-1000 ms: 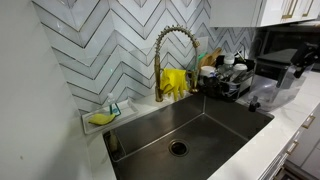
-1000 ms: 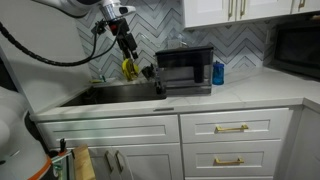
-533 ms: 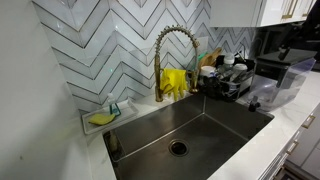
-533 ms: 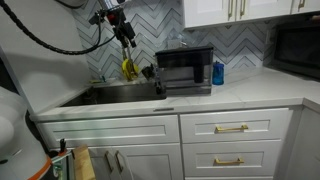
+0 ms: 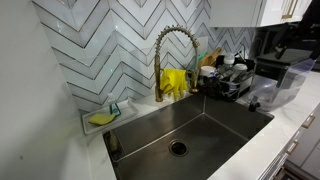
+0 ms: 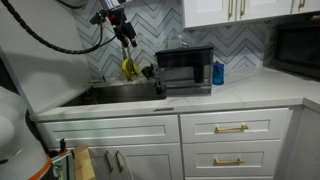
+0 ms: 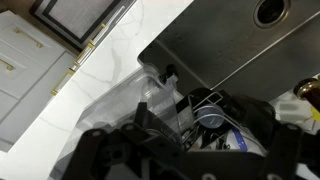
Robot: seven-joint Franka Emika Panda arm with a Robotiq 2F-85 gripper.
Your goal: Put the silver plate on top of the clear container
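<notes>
The gripper (image 6: 128,36) hung high over the dish rack (image 5: 228,82) beside the sink (image 5: 190,125), its jaws spread wide in the wrist view and holding nothing, while the silver plate (image 7: 210,118) sat in that rack, just beside the clear container (image 7: 152,98) at the edge of the white surface (image 7: 110,60).

Grey herringbone tile backsplash (image 5: 90,50) rises behind a steel sink (image 5: 190,125); white cabinets (image 6: 225,140) carry brass handles (image 6: 232,128).
</notes>
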